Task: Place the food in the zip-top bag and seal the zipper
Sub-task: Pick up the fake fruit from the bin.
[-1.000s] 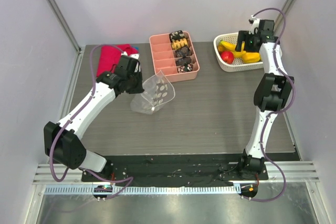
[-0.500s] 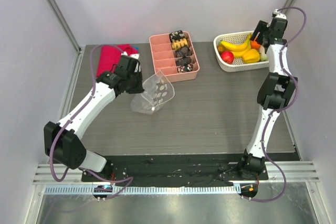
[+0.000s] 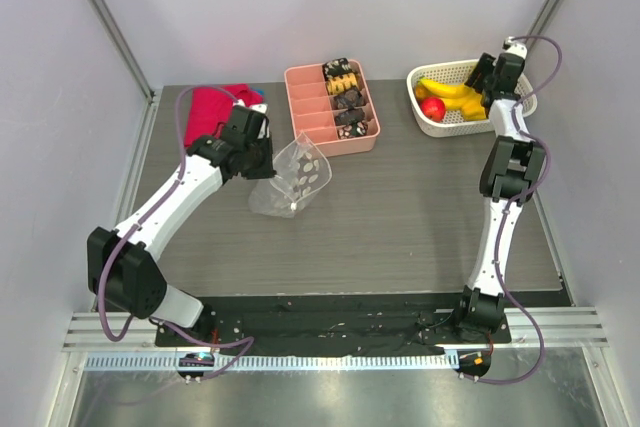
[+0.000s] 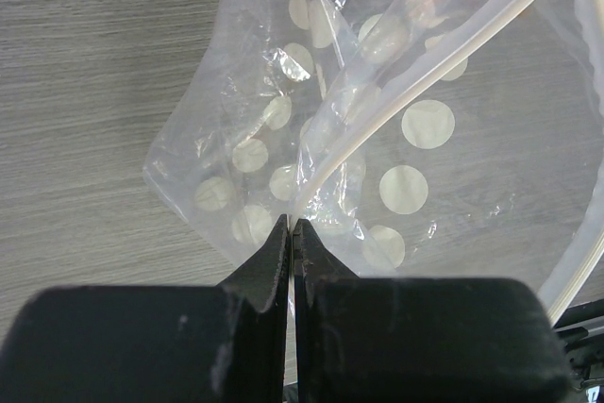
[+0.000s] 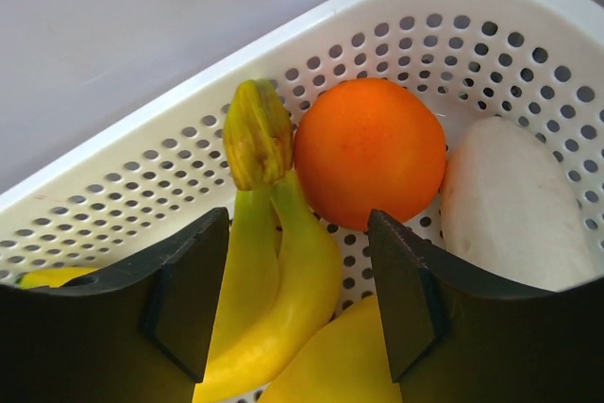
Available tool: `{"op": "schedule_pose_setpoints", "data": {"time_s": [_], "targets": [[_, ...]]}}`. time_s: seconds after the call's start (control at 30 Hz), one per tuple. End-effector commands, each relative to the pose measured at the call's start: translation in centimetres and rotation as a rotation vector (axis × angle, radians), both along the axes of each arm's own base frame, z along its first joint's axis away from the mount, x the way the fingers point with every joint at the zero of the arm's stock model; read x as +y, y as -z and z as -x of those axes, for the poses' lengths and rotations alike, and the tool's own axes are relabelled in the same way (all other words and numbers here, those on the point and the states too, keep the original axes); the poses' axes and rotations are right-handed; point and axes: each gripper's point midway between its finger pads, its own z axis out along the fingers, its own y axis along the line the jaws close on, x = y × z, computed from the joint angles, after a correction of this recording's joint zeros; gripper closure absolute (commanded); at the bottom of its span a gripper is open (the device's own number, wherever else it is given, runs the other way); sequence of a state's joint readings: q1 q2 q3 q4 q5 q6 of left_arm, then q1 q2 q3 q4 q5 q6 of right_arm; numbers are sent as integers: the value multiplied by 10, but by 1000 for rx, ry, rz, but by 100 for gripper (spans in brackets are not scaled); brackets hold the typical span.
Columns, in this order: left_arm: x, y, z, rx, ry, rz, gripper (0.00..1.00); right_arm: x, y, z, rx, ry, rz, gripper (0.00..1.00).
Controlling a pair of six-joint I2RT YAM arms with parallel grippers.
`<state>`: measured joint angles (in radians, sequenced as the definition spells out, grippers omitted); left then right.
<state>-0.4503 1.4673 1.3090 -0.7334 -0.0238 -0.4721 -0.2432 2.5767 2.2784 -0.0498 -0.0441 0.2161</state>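
grey counter (image 3: 430, 217). right of the pink divided tray (image 3: 310, 119), a white mesh basket (image 3: 437, 127) holds the food. front-left of the tray, the shut left tool (image 4: 292, 233) pinches the zip-top bag (image 4: 406, 186), which looks empty. the right tool (image 5: 297, 224) hangs open over the bananas (image 5: 274, 271), holding nothing. this looks like the fetching step; next, close on one fruit. only the right wrist view shows the orange (image 5: 368, 153); only the left wrist view shows the zipper (image 4: 444, 63).

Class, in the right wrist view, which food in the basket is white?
The smooth oval piece at far right, beside the orange. It alone is white; the bananas are yellow.
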Motion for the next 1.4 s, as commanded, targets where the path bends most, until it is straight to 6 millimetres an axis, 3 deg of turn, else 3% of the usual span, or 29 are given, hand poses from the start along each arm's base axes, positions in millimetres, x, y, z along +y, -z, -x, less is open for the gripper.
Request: {"op": "schedule_pose_setpoints", "data": {"time_s": [0.0, 0.13, 0.3, 0.7, 0.77, 0.83, 1.0, 1.03, 1.1, 1.13, 1.23, 1.37], "targets": [[-5, -7, -5, -24, 0, 22, 100, -6, -50, -24, -189, 18, 91, 35], [-5, -5, -5, -18, 1, 18, 100, -15, -41, -27, -197, 57, 123, 36], [-6, -2, -7, -10, 2, 16, 100, -19, -48, -35, -260, 82, 144, 37], [-5, 4, -7, 5, 3, 5, 100, -13, -25, -45, -279, 77, 138, 39], [-5, 5, -6, 8, 2, 0, 100, -13, -24, -45, -274, 81, 135, 45], [-4, 5, -7, 8, 1, 0, 100, -14, -28, -44, -280, 87, 132, 60], [-4, 4, -8, 4, -2, 0, 100, -14, -60, -40, -322, 96, 133, 95], [-4, 4, -8, 4, -2, 0, 100, -14, -80, -38, -353, 103, 139, 98], [-4, 3, -8, 0, -2, 2, 100, -15, -93, -34, -374, 113, 153, 99], [-4, 2, -8, -2, -3, 1, 100, -15, -112, -31, -401, 116, 161, 99], [-3, 2, -8, -6, -8, 0, 100, -17, -134, -24, -426, 125, 185, 99], [-3, -2, -9, -17, -8, 6, 100, -17, -181, -9, -486, 140, 208, 99]]}}
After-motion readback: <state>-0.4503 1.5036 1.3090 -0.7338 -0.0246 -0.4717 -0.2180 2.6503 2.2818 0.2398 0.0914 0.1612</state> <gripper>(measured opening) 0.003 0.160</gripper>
